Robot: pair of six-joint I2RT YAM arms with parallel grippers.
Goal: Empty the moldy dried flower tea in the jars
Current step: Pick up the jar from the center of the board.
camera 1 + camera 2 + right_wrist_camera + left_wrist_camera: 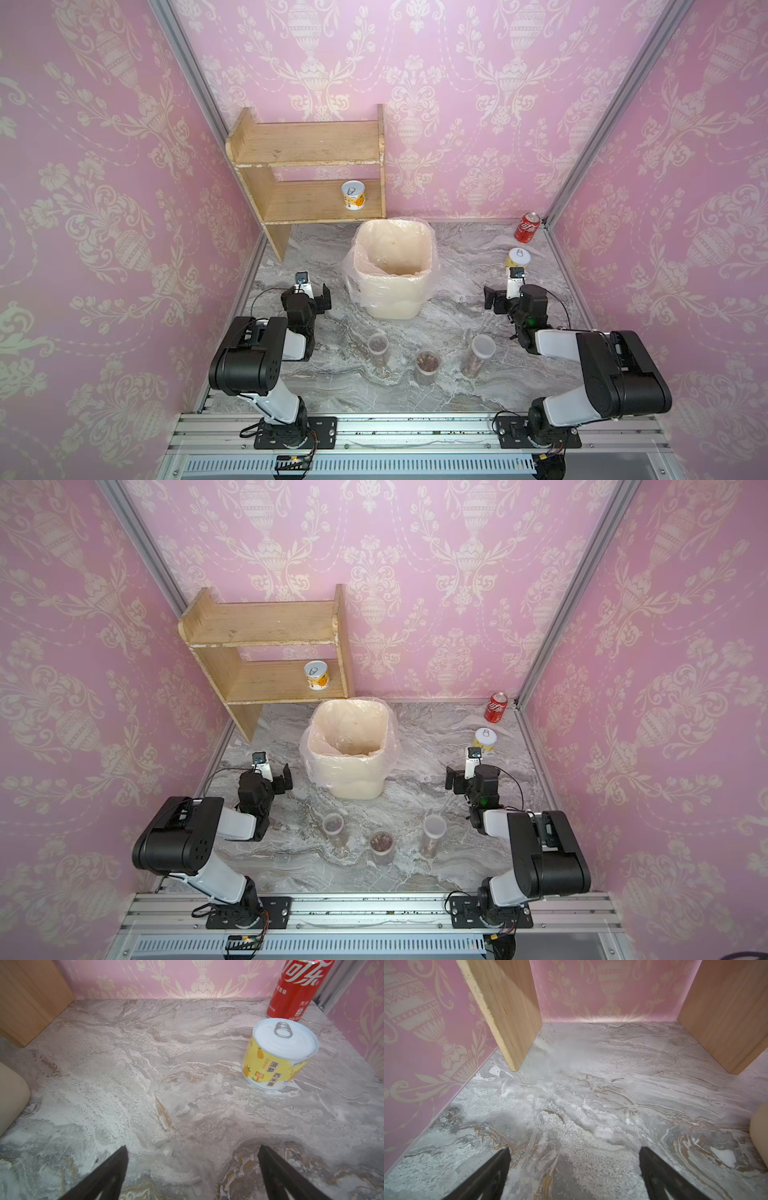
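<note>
Near the front edge of the marble worktop (pixel 357 390), three clear jars (pixel 427 365) stand in a row, each holding brownish dried flower tea (pixel 426 358). None has been emptied. The tall jar (pixel 480 353) at the right end wears a white lid (pixel 483 345); whether the two short ones are capped cannot be told.

Behind them, toward the middle of the worktop, a cream bin (pixel 390 299) lined with a plastic bag waits, and no tea shows inside it.

The left pincer (pixel 574 1149) hangs over bare marble between the bin and the left edge, its jaws spread wide and holding nothing. The right pincer (pixel 193 1147) is equally wide and empty between the bin and the right edge, with a yellow tin (pixel 278 1055) and a red cola can (pixel 297 991) beyond it toward the back right corner.

Both are well apart from the jars. By all appearances the job is at its start: every jar remains to be picked up, opened if lidded, and tipped into the bin.
</note>
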